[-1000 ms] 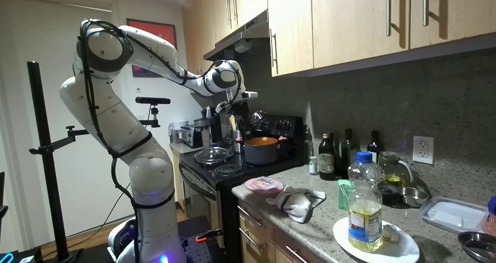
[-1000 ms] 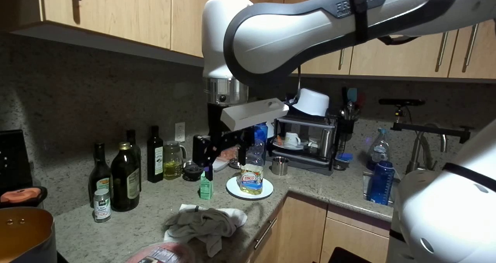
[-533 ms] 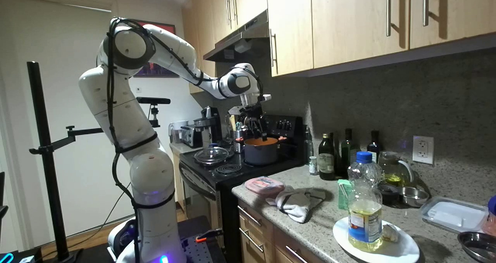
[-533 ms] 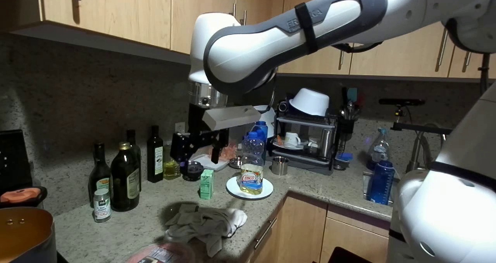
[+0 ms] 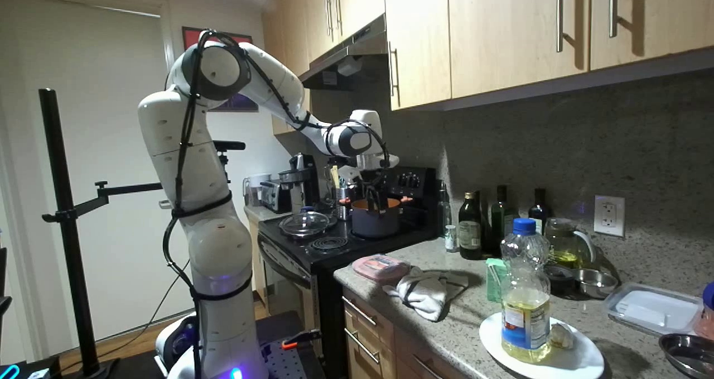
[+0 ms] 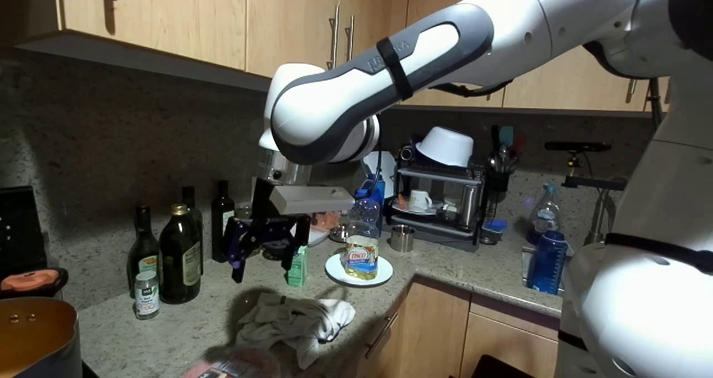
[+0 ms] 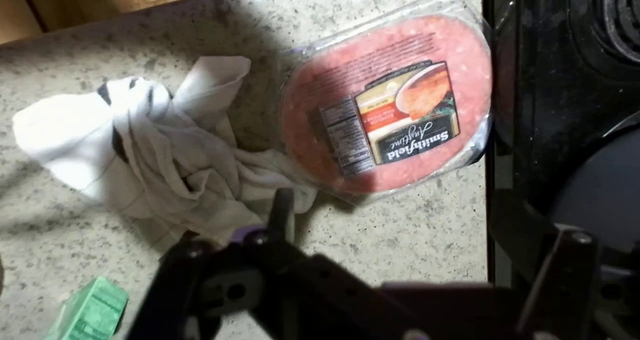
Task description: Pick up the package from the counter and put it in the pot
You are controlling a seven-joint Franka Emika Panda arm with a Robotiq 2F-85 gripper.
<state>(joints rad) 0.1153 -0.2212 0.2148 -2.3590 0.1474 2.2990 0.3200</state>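
The package is a flat, clear-wrapped pink oval of meat with a label. It lies on the counter next to the stove in the wrist view and in both exterior views. My gripper is open and empty, above the counter, with its fingers pointing down. In the wrist view its fingertips are apart, near the package's lower edge and not touching it. The grey pot with an orange inside stands on the stove. In an exterior view the pot is partly cut off.
A crumpled towel lies against the package's side. A green carton stands farther along the counter. A plate holds an oil bottle. Dark bottles and a spice jar stand by the wall. The stove adjoins the counter.
My gripper has come down toward the counter, moving right and down in an exterior view. Its shadow now falls around the towel and package. The package and pot have not moved.
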